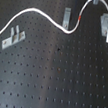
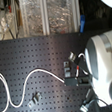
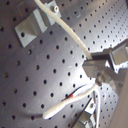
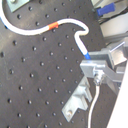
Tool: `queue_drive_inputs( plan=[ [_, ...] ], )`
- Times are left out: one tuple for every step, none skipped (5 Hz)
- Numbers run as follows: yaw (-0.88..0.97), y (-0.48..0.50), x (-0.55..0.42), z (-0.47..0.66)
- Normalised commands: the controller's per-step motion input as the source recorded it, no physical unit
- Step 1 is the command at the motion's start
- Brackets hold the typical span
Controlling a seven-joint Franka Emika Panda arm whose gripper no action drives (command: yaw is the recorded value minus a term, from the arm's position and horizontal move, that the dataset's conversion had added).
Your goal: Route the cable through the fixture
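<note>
White cable (image 1: 34, 13) snakes across black perforated counter (image 1: 55, 80); blue-band stretch lifted, gripper (image 1: 94, 1) closed on it. Cable passes beside centre fixture (image 1: 68, 16); left fixture (image 1: 13, 36) unthreaded. Routing barely begun.

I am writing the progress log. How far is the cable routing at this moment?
Done: in the first exterior view the cable is lifted partway along at the blue band and appears to pass the middle fixture. In hand: the gripper seems to hold that part. Left: the bracket at the first exterior view's left sits apart from the cable, and the fixture on the right looks unthreaded.
</note>
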Motion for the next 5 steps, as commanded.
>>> queue_drive_inputs(
  plan=[
    [0.0,0.0,0.0,0.01],
    [0.03,0.213,-0.26,0.07],
    [0.0,0.011,-0.002,0.0],
    [0.0,-0.058,0.008,0.45],
    [0.0,0.0,0.0,0.02]
  ],
)
